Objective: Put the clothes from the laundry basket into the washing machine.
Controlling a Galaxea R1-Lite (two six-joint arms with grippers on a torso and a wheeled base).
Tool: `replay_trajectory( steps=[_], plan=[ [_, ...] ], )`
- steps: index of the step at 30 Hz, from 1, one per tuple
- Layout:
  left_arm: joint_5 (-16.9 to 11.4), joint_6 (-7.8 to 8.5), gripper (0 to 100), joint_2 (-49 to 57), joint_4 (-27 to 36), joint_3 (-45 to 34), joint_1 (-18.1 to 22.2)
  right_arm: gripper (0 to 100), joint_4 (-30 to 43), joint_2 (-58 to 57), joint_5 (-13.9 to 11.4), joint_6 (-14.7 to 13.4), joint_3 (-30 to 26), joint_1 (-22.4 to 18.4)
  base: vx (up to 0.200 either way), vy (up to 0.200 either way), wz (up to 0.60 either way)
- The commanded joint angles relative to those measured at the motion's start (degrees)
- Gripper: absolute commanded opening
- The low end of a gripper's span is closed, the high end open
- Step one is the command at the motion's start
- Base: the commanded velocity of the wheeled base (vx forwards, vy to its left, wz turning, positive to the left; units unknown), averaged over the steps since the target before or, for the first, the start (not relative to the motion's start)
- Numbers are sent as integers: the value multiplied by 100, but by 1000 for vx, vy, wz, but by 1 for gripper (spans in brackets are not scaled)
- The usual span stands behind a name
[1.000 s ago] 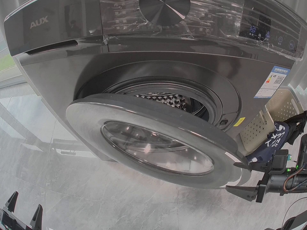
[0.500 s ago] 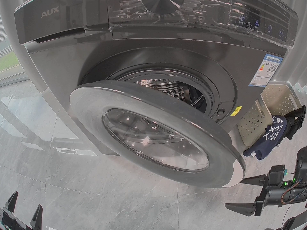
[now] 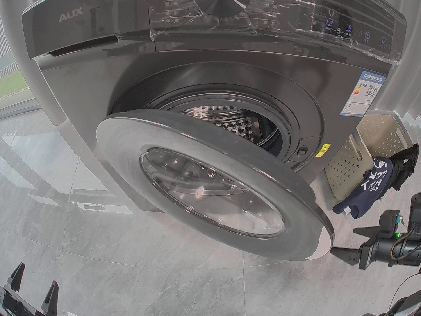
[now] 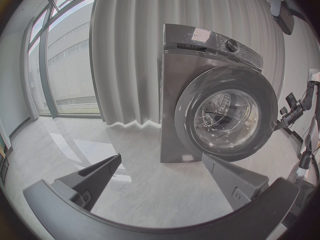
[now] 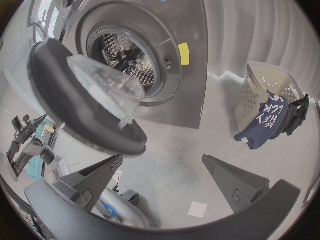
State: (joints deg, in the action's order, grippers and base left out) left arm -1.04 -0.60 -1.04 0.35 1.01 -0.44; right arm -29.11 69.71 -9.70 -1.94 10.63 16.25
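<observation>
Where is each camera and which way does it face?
Head view: high, looking down on the washing machine with door open; left tool and right tool at lower corners.
Left wrist view: farther back, facing the door's outside; own open tool.
Right wrist view: low, facing drum and laundry basket; own open tool.
Head and right wrist share the navy T-shirt over the basket.

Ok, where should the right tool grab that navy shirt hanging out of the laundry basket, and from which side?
Take the navy shirt at the fold over the laundry basket rim, probably coming with the right tool from above on the open floor side. There the cloth hangs free outside the wall.
</observation>
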Motion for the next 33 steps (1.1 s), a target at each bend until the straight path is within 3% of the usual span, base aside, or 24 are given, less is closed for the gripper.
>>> replay_trajectory(
  steps=[1, 5, 6, 10, 12, 17, 21, 26, 33],
  plan=[
    [-2, -2, 100, 104, 0, -101, 0, 100, -33, 685, 30, -17, 624, -140, 0, 0, 0],
    [-11, -2, 100, 104, 0, -101, 0, 100, -51, 1010, 21, -26, 888, 27, 0, 0, 0],
    [-11, -2, 100, 104, 0, -101, 0, 100, -51, 1063, 12, -43, 915, 238, 0, 0, 0],
    [-11, -2, 100, 104, 0, -101, 0, 100, -33, 1036, -23, -52, 791, 502, 0, 0, 0],
    [-11, -2, 100, 104, 0, -101, 0, 100, -51, 817, -32, -52, 414, 827, 0, 0, 0],
    [-11, -2, 100, 104, 0, -101, 0, 100, -7, 351, -32, -61, 176, 985, 0, 0, 0],
    [-11, -2, 100, 104, 0, -101, 0, 100, -42, 395, 12, -96, 387, 933, 0, 0, 0],
    [-11, -2, 100, 104, 0, -101, 0, 100, -51, 852, 21, -131, 721, 968, -200, 0, 0],
    [-11, -2, 100, 104, 0, -101, 0, 100, -60, 1300, 39, -272, 976, 1486, -114, 0, 0]
  ],
)
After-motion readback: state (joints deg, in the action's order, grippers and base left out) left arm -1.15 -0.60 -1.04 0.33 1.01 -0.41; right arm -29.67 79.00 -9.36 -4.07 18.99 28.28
